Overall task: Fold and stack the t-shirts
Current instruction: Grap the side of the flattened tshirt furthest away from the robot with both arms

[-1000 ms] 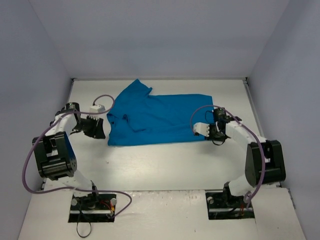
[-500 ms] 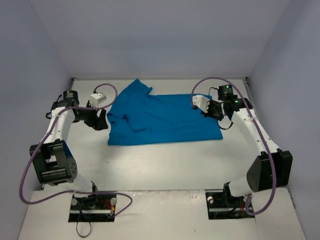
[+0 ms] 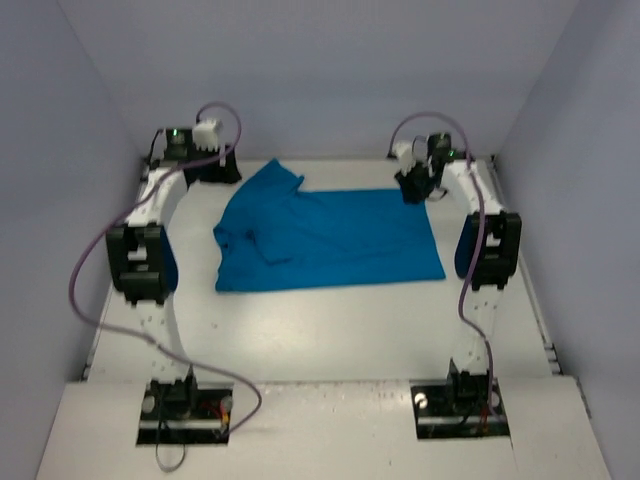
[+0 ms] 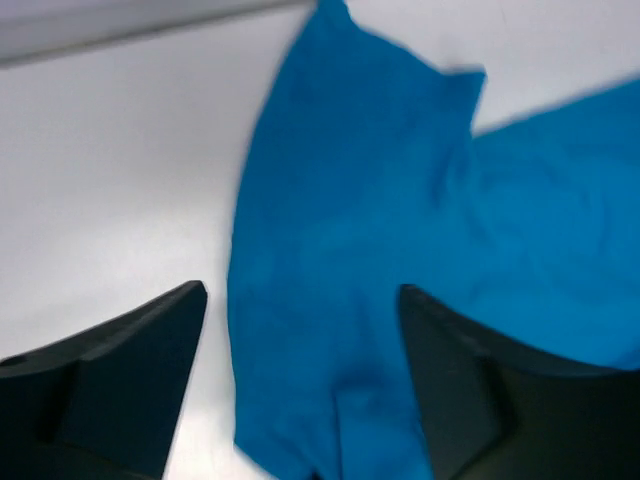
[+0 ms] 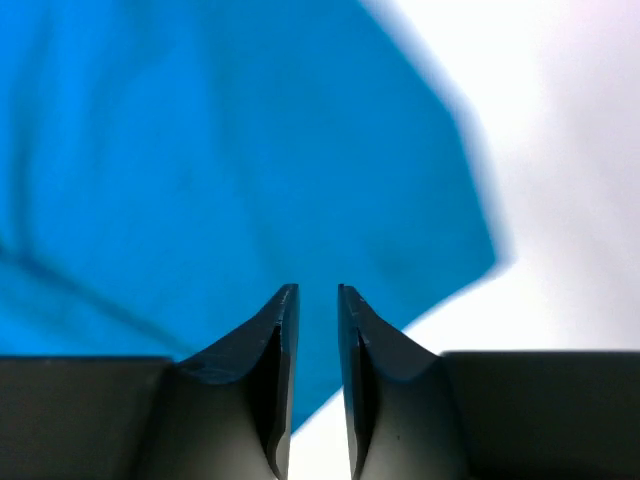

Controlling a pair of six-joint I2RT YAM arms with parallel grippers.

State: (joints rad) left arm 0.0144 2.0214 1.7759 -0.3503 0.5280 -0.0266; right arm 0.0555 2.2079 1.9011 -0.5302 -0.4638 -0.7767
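On the table (image 3: 300, 330), one t-shirt (image 3: 330, 240).

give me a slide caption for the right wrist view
Right claw, nearly closed and empty, hangs over a corner of the teal t-shirt on the white table.

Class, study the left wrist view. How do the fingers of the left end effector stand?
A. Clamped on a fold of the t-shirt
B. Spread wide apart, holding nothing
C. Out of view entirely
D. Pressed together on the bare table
B: the left end effector has its two dark fingers far apart, and the t-shirt lies flat on the table beyond them, not pinched.
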